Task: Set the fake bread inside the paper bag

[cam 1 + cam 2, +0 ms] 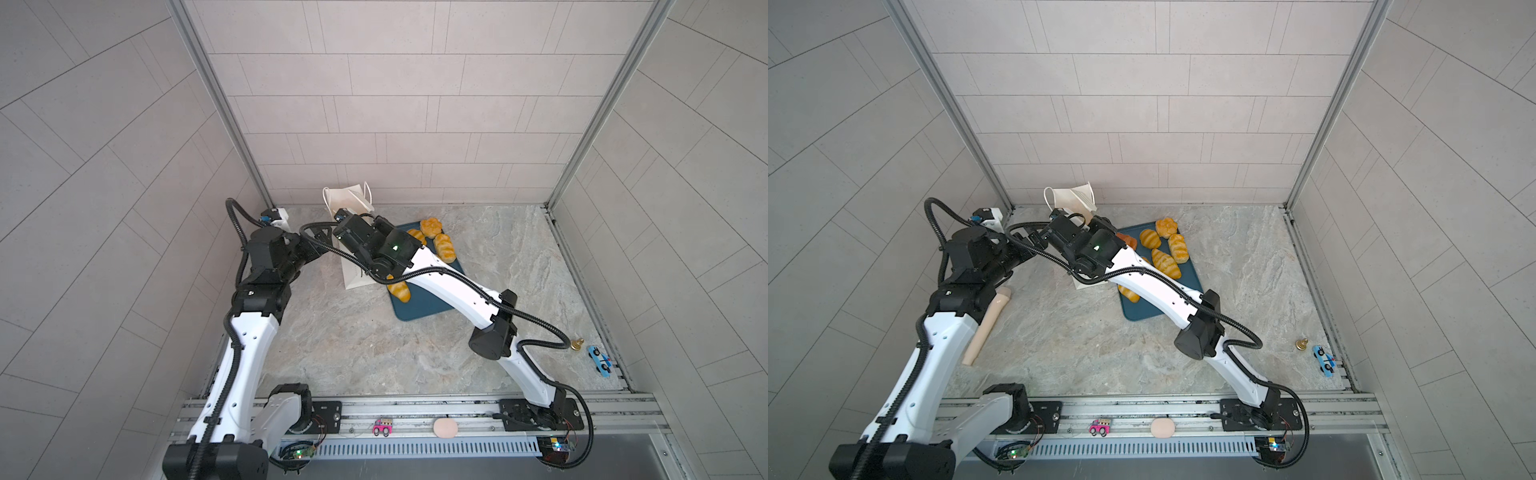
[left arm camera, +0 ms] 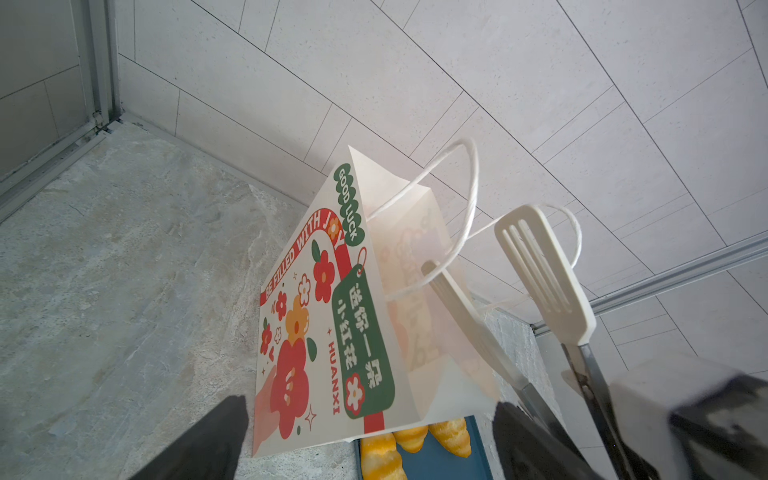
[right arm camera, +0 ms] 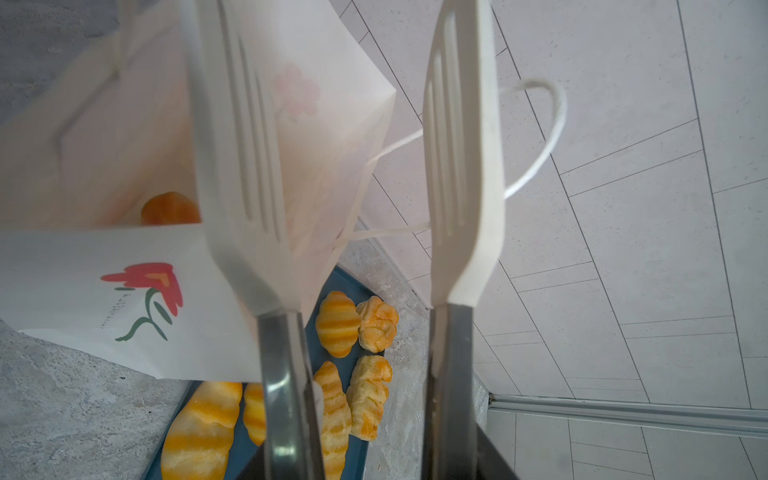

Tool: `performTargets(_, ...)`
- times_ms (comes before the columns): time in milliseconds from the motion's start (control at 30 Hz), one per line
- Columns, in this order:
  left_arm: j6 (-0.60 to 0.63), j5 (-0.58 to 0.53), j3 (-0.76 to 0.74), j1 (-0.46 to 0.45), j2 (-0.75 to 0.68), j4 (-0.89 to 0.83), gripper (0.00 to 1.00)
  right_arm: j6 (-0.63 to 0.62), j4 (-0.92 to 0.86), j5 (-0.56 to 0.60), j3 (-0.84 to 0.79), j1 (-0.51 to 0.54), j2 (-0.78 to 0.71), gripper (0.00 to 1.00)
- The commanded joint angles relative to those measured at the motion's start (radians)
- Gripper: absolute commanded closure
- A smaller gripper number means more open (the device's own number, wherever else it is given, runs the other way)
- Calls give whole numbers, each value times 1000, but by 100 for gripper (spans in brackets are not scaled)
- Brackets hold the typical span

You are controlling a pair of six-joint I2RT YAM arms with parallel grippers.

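Early days on this one, I'd say. Looking down past the right jaws, there's one orange-brown piece of bread [image 3: 170,210] sitting low inside the paper bag [image 3: 62,270]. That's the only one I can spot in there.

The rest is on the blue tray [image 1: 419,305], below the right jaws and just beside the bag. I count six yellow rolls and buns [image 3: 337,324], plus what looks like a reddish-brown one [image 1: 1127,241] half tucked behind the right arm [image 1: 1154,291] in a top view. So roughly one in, six or seven to go.

The right jaws are clamped on a pair of white slotted tongs [image 3: 461,187]. The tong blades stand well apart with nothing between them. One blade hangs over the bag's open mouth, and the other sits outside the rim next to a cord handle [image 3: 548,137].

The left jaws are spread wide and hold nothing. The bag's flowery side is right in front of them, roughly in the gap, but I can't tell if either one touches the paper.

The bag is standing on the worktop [image 1: 353,345] with its mouth open, so my guess is the next job is going down to the tray for another piece.
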Motion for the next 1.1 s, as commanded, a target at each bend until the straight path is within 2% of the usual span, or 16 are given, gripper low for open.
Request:
performTargets(0, 8, -7, -20, 6, -13, 1, 1, -3, 6, 45, 33, 21, -19, 46)
performTargets(367, 23, -39, -36, 6, -41, -31, 0, -5, -34, 94, 35, 42, -79, 48)
performTargets(767, 37, -77, -48, 6, -59, -42, 0, 72, -109, 30, 23, 60, -165, 49)
performTargets(967, 52, -89, -46, 6, -63, -49, 0, 143, -122, 34, -127, 60, -262, 49)
performTargets(1067, 55, -90, -49, 6, -63, -43, 0, 226, -128, 47, -245, 60, -330, 49)
